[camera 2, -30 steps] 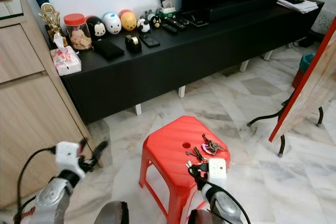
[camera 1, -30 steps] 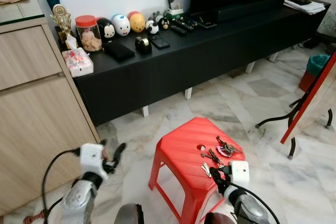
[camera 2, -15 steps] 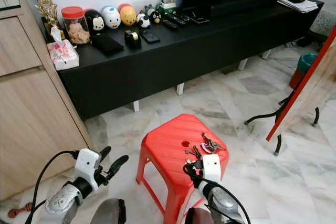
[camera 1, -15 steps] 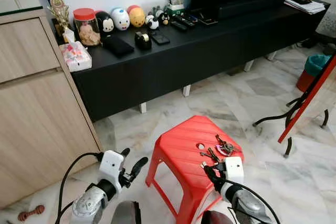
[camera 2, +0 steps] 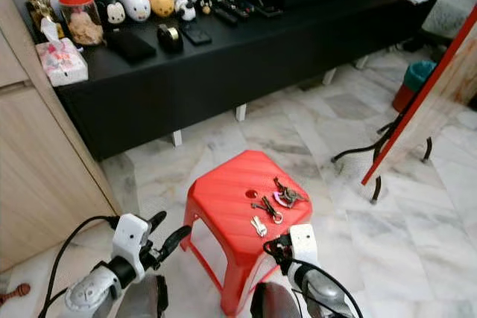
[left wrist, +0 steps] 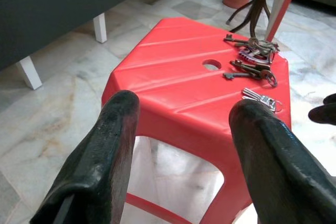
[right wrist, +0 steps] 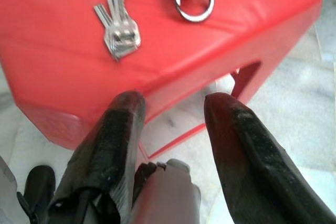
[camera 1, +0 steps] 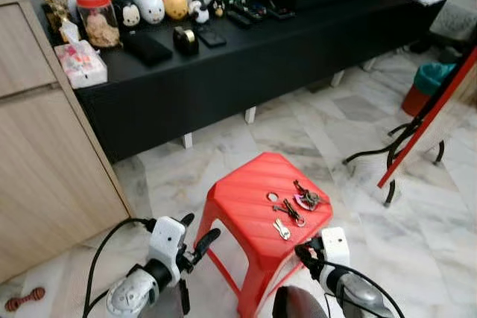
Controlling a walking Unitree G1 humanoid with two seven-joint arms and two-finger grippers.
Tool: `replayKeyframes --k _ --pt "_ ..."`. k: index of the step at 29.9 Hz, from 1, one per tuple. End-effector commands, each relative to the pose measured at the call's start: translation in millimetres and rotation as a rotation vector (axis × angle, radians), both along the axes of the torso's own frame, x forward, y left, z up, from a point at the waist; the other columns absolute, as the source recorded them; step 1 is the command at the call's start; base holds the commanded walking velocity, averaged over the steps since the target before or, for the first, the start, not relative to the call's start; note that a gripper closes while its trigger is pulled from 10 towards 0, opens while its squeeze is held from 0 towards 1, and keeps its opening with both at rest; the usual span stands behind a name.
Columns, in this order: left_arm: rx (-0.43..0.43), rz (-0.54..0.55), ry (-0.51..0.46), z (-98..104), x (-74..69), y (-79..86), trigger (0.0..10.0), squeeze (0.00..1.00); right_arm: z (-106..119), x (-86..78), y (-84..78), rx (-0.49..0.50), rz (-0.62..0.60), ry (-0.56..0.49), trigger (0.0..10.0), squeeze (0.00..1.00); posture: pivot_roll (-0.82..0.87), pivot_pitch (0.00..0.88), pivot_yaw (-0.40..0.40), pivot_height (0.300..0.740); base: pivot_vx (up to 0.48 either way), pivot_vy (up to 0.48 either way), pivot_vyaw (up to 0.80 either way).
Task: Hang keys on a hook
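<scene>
Keys (camera 1: 282,228) near stool (camera 1: 238,206) edge, grippers apart

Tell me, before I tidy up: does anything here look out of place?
Three bunches of keys lie loose on the red stool rather than on a hook. Both grippers, left and right, are open and empty beside it.

Left tool (camera 1: 200,240) and right tool (camera 1: 305,252), both low, fingers parted.

Silver arms, black fingers
White wrist blocks, black cables; left tool (camera 1: 195,242) and right tool (camera 1: 306,253) have long matte fingers.
</scene>
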State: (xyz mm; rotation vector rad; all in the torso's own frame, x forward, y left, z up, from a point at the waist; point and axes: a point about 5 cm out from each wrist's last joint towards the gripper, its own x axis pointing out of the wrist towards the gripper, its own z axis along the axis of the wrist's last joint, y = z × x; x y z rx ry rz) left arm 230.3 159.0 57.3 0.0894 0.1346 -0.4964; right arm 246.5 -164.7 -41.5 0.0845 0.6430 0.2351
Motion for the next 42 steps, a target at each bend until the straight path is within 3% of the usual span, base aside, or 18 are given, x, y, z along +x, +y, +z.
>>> replayKeyframes --k 1,14,26,42 --pt "0.001 -0.001 0.008 1 -2.3 -1.0 10.0 0.0 2 1.7 -3.4 0.001 -0.022 -0.014 10.0 0.0 0.11 0.174 -0.135 0.617 0.0 0.0 0.0" --pt "0.018 0.02 0.009 15 -4.5 7.4 10.0 0.0 25 26.8 6.4 0.085 -0.03 -0.153 10.0 0.0 0.12 0.213 -0.116 0.617 0.0 0.0 0.0" --pt "0.025 0.008 0.021 20 -8.2 4.0 10.0 0.0 23 24.9 8.0 0.104 0.003 -0.148 10.0 0.0 0.13 0.222 -0.099 0.617 0.0 0.0 0.0" --pt "0.021 0.019 0.032 19 -12.3 0.0 10.0 0.0 35 38.9 15.4 0.091 0.075 -0.173 10.0 0.0 0.12 0.242 -0.107 0.617 0.0 0.0 0.0"
